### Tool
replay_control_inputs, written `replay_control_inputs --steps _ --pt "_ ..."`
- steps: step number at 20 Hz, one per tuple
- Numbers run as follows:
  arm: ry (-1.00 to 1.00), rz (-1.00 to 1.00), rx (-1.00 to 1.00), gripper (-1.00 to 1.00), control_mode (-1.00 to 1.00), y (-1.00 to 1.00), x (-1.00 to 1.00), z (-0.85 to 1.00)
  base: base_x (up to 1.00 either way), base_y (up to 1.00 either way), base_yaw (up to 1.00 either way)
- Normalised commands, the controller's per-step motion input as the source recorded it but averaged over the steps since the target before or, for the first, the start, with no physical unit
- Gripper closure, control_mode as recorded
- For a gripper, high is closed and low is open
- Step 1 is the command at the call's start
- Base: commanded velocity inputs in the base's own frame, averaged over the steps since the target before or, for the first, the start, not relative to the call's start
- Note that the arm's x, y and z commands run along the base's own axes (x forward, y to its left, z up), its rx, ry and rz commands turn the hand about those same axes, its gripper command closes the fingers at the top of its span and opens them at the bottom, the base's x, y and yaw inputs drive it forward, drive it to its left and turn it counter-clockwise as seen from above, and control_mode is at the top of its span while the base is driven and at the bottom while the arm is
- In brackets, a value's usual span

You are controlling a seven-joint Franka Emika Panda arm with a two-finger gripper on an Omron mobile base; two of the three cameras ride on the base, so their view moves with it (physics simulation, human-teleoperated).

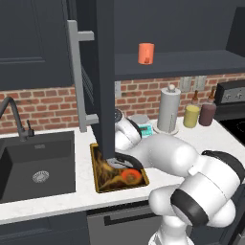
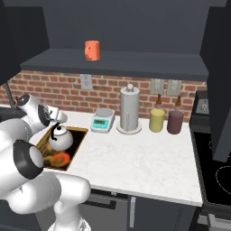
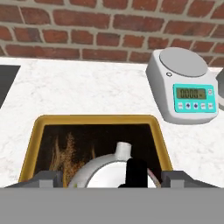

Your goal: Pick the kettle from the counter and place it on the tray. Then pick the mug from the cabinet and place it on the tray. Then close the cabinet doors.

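Right base view, item list. Kettle (image 2: 60, 140): squat, silver-white, standing upright inside the tray (image 2: 76, 149), black handle on top. Tray: dark, gold-rimmed, lying on the counter (image 2: 135, 155) between the sink side and the digital scale (image 2: 102, 120). Gripper (image 2: 57, 127): directly above the kettle, at its handle. Mug (image 2: 92, 50): coral-orange, on the cabinet shelf (image 2: 135, 61), well above and apart from the arm. Paper-towel roll (image 2: 130, 109), yellow jar (image 2: 157, 119) and dark-red jar (image 2: 175, 121): along the brick backsplash, untouched.

Hand view. Kettle body and spout sit just beyond the two finger tips (image 3: 46, 179), which stand spread to either side of the black handle; whether they touch it cannot be told.

Left base view. Open cabinet door (image 1: 98, 72) hangs in front of the tray, hiding part of it.

Step in hand, judged: releasing the kettle onto the tray. Handling note: confirm the base rests flat inside the rim before letting go, open fully, then lift straight up so the handle is not snagged and the kettle is not tipped; clear the open door on the way to the mug.
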Motion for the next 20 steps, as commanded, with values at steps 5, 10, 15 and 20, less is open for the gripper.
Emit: replay_control_inputs --steps 5,10,15,20 --pt "-0.01 -0.01 0.02 -1.00 -1.00 -0.22 -0.38 0.19 0.00 0.00 0.00" --pt "-0.03 0.00 0.09 -1.00 -1.00 -0.23 -0.39 0.66 0.00 0.00 0.00" --pt "0.00 0.00 0.05 -1.00 -1.00 -0.34 -0.66 0.68 0.00 0.00 0.00" --pt "-0.05 0.00 0.00 -1.00 -1.00 -0.34 -0.88 0.58 0.00 0.00 0.00"
